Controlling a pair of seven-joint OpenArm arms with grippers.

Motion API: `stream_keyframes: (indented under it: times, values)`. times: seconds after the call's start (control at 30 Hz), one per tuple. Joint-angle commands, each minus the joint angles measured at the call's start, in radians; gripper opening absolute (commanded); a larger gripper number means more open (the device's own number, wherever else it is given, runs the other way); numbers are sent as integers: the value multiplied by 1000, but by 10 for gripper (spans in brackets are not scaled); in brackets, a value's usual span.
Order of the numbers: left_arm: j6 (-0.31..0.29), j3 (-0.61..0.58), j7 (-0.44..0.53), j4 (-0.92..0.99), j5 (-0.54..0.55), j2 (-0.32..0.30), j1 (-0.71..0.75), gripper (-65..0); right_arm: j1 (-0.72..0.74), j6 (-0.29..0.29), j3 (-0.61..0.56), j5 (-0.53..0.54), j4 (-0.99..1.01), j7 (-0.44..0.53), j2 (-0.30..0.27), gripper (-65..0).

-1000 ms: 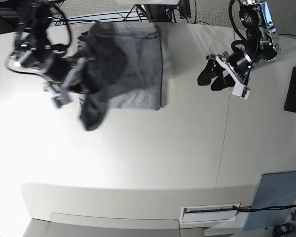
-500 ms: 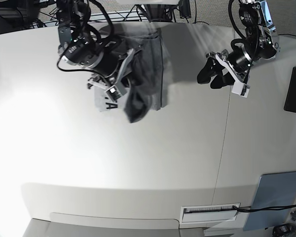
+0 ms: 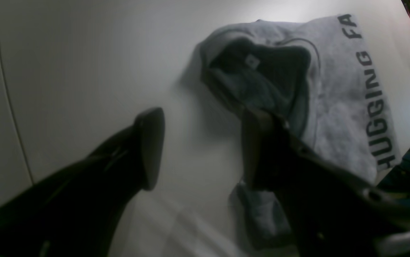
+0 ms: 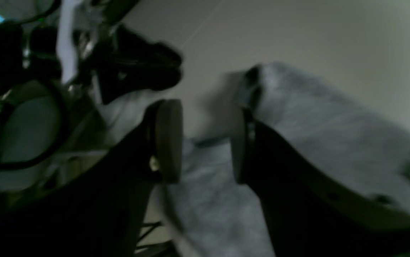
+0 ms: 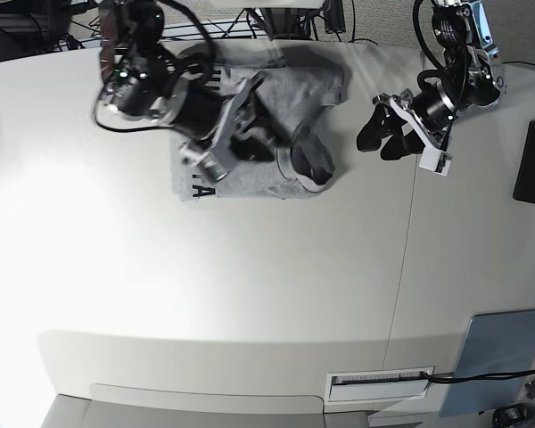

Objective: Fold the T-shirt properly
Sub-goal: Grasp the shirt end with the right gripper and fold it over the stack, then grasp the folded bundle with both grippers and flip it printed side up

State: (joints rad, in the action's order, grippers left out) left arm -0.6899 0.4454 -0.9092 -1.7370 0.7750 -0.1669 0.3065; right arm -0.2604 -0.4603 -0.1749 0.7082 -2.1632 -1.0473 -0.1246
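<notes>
Base view showed the grey T-shirt (image 5: pixel 250 183) flopped toward the left gripper (image 5: pixel 388 141), no longer pinched. Both it and the right gripper (image 5: pixel 266 141) were empty, spread; probably smoothing next.

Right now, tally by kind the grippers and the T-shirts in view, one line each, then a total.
Grippers, the left gripper and the right gripper: 2
T-shirts, the grey T-shirt with dark lettering: 1
Total: 3
</notes>
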Motion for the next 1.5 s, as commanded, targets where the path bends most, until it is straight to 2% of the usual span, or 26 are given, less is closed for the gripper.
stream_keyframes:
  times: [0.0,0.07,0.1,0.17,0.23,0.27,0.3,0.4,0.5,0.6,0.7,0.8,1.03,1.13,1.3,1.47]
  values:
    - [-8,1,18,-17,23,-8,-4,-305,9,-4,34,19,-35,26,0,-431]
    - [-8,1,18,-17,27,-8,-4,-312,9,-3,102,-26,-51,28,0,-432]
    - [-8,1,15,-17,42,-8,-4,-336,11,-2,133,-58,-51,30,-1,-437]
    - [-8,1,-8,-18,94,-8,-4,-429,11,13,177,-141,-48,30,-8,-486]
    - [-8,1,-55,-18,171,-8,-4,-566,11,34,196,-188,-39,49,-30,-555]
    - [-8,1,-85,-18,208,-8,-4,-611,12,35,196,-212,-29,73,-47,-593]
    - [-8,1,-121,-18,244,-7,-4,-627,13,35,193,-237,-14,97,-61,-631]
    - [-8,1,-283,-18,364,-8,-4,-627,40,34,194,-296,63,120,-86,-650]
    - [-8,1,-476,-18,537,-8,-4,-627,100,34,193,-313,174,135,-89,-650]
    - [-8,1,-487,-18,709,-8,-3,-627,167,34,177,-317,285,135,-89,-650]
    - [-8,-20,-487,-17,709,-11,13,-627,224,34,128,-348,386,135,-89,-650]
    - [-8,-101,-487,-16,709,-11,38,-627,266,34,71,-399,456,135,-89,-650]
    - [-8,-335,-487,-16,567,-11,42,-627,279,39,27,-449,469,130,-89,-650]
    - [-8,-417,-485,-14,399,-11,42,-627,279,39,27,-448,469,111,-89,-650]
    - [-8,-503,-276,-10,87,-11,42,-627,279,39,27,-448,469,70,-89,-650]
    - [-8,-488,-161,-10,-137,-11,42,-627,279,39,27,-448,469,44,-89,-650]
